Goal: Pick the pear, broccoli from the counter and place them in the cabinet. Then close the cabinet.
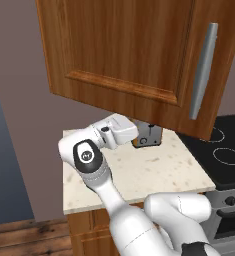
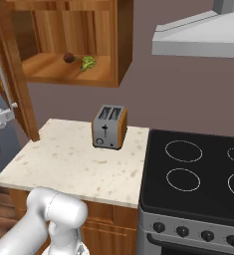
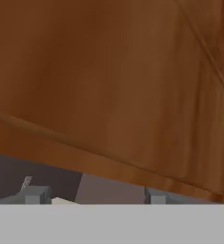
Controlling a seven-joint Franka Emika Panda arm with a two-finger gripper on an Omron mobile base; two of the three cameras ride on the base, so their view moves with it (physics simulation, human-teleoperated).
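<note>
The dark brown pear (image 2: 68, 58) and the green broccoli (image 2: 88, 63) lie side by side on the wooden shelf inside the cabinet (image 2: 121, 45). The cabinet's panelled door (image 1: 129, 50) stands swung open, its long silver handle (image 1: 204, 70) at the right. My white hand (image 1: 120, 131) reaches in just under the door's lower edge, above the back of the beige counter (image 1: 154, 172). In the hand view the door's wood (image 3: 113, 86) is very close, and my gripper (image 3: 95, 196) is open, its two grey fingertips (image 3: 35, 195) apart with nothing between them.
An orange and silver toaster (image 2: 109, 127) stands at the back of the counter (image 2: 68, 159), partly behind the door in the left base view. A black stovetop (image 2: 198, 169) adjoins the counter on the right, under a grey range hood (image 2: 198, 35).
</note>
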